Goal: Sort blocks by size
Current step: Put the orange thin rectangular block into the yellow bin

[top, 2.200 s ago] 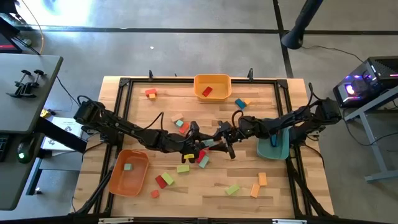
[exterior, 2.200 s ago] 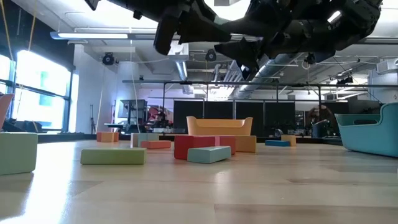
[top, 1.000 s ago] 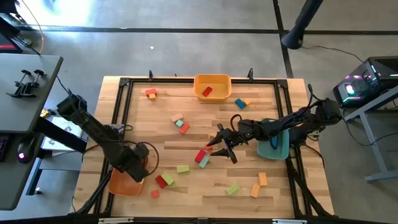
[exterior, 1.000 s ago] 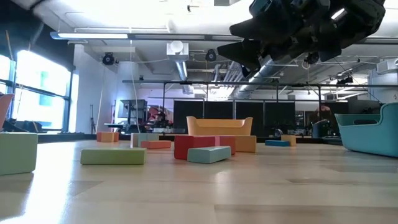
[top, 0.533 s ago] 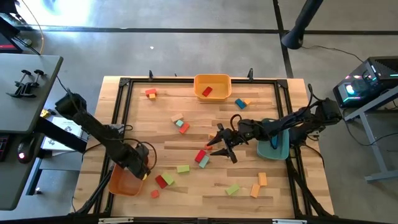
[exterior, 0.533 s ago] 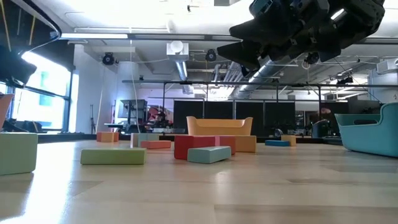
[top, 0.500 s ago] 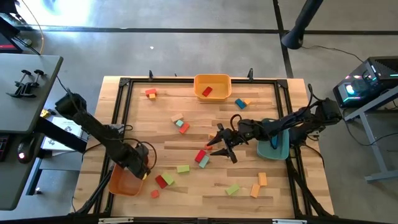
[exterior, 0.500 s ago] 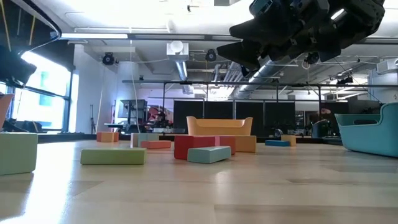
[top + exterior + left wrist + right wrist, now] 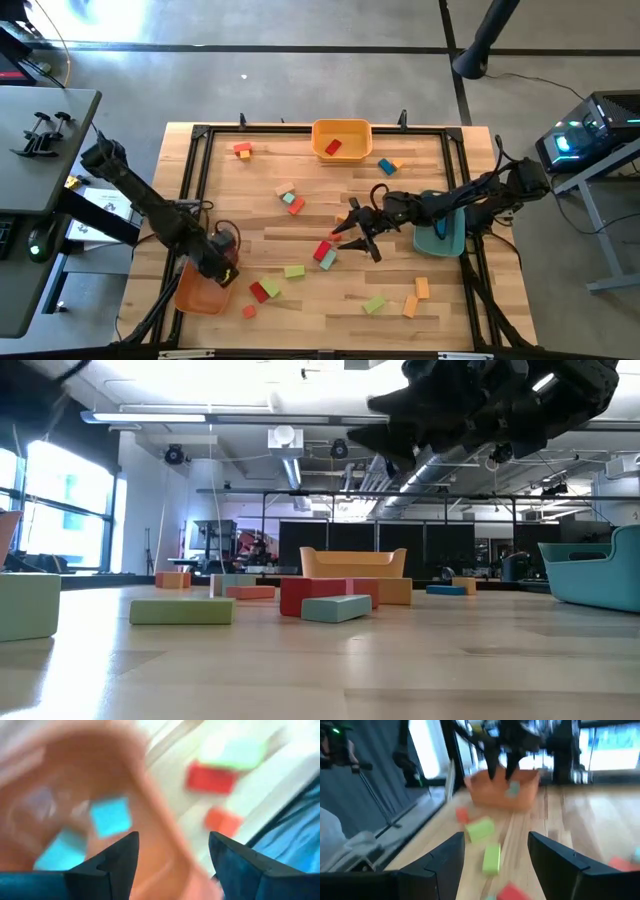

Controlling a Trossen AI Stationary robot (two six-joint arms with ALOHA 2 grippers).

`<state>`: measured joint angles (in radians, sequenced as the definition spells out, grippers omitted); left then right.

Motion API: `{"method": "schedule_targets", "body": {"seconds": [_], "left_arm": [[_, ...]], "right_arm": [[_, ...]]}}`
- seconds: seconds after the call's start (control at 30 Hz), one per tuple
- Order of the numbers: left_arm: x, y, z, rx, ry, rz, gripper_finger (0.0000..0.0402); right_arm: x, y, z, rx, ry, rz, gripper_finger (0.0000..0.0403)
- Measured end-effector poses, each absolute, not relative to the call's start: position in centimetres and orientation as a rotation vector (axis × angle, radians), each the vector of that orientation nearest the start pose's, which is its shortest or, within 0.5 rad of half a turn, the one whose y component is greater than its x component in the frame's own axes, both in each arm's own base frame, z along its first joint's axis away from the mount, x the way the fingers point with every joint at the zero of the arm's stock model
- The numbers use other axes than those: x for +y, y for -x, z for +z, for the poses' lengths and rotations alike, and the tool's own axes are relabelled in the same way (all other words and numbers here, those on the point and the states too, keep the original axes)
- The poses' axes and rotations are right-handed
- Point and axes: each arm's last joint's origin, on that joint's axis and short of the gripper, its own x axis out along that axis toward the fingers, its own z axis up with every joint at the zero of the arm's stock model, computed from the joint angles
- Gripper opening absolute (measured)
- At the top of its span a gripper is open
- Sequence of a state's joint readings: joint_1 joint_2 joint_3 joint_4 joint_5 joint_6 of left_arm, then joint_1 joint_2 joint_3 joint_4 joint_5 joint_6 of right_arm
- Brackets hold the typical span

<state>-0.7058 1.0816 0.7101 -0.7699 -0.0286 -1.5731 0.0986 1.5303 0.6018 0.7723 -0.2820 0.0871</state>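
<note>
The left gripper (image 9: 222, 262) hangs over the orange tray (image 9: 196, 296) at the bench's (image 9: 300, 315) near left corner, its jaws released and holding nothing; through its own wrist camera the two dark fingers (image 9: 112, 865) stand wide apart above the tray's rim (image 9: 150, 810), with two teal blocks (image 9: 111, 816) lying inside the tray below them. Just outside that rim, beyond the jaws, sit a red block (image 9: 211, 777), a light green block (image 9: 235, 755) and a small orange block (image 9: 223, 821).

The right gripper (image 9: 352, 232) hovers above the middle of the bench, jaws spread and empty, reaching out from the teal tray (image 9: 440, 240) side. Right under and just beside its jaws lie a red block (image 9: 321, 249) and a teal block (image 9: 329, 260) touching each other. Farther off toward the left gripper is a light green bar (image 9: 294, 271). Ahead of the right jaws in the wrist view the same green pieces (image 9: 491, 858) lie on the boards, with the orange tray beyond.

The yellow tray (image 9: 342, 139) at the far edge holds a red block (image 9: 333, 147)
</note>
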Motion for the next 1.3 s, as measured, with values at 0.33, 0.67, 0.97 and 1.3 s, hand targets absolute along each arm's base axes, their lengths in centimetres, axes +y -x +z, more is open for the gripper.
{"method": "schedule_targets", "body": {"seconds": [0.33, 0.67, 0.97, 1.3], "left_arm": [[-9.9, -19.9, 24.4, 0.484, 0.241, 0.323, 0.0193], [-2.0, -25.5, 22.0, 0.583, 0.082, 0.418, 0.0192], [-0.9, -26.2, 17.4, 0.893, 0.227, 0.349, 0.0175], [-1.5, -23.9, 14.3, 0.907, 0.386, 0.572, 0.0167]], "right_arm": [[4.4, -27.8, 23.2, 0.037, 0.004, 0.256, 0.0215], [2.0, -26.8, 21.3, 0.319, 0.062, -0.137, 0.0215], [0.0, -28.4, 18.9, 0.362, 0.083, -0.205, 0.0215], [-0.5, -28.7, 19.0, 0.317, 0.054, -0.220, 0.0215]]}}
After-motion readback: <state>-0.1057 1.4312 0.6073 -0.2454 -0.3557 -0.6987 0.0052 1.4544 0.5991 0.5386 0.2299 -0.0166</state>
